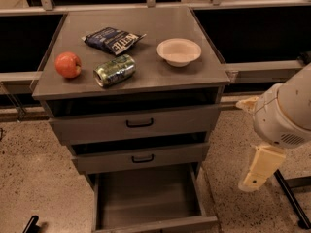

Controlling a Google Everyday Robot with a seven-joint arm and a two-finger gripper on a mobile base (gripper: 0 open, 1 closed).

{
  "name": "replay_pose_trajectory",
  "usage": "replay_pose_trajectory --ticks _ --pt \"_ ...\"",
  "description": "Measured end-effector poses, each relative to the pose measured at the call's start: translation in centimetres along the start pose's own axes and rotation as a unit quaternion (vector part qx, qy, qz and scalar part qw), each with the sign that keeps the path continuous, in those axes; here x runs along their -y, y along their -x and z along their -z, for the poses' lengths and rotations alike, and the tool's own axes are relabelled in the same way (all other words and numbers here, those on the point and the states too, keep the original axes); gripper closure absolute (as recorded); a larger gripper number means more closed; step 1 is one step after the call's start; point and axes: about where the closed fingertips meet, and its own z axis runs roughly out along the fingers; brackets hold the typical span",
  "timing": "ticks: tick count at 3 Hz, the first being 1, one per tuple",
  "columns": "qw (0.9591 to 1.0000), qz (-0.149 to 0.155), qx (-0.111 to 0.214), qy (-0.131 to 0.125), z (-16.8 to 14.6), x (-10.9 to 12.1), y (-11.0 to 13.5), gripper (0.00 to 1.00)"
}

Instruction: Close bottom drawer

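The grey cabinet (pixel 131 79) has three drawers. The bottom drawer (pixel 146 200) is pulled out and open, and its deep plain tray holds nothing. Its front panel (pixel 155 224) lies at the lower edge of the view, with the handle out of sight. The top drawer (pixel 138 124) and the middle drawer (pixel 141 158) stand slightly ajar, each with a black loop handle. My gripper (pixel 259 168), cream-coloured below the white arm (pixel 284 113), hangs to the right of the cabinet a little above the height of its top. It touches nothing.
On the cabinet top lie a red apple (pixel 68 64), a green can on its side (pixel 114 71), a dark chip bag (pixel 112 39) and a white bowl (pixel 179 51). A dark bar (pixel 291 198) lies on the speckled floor at right. A railing runs behind.
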Motion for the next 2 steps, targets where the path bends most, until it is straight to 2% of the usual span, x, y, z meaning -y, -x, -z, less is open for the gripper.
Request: replay_pose_trajectory --ticks 1,2 --pt "0.9998 0.021 0.006 -0.001 0.3 0.1 0.8 0.00" --pt "0.9948 0.101 -0.011 0.005 -4.8 -0.1 2.4 0.00"
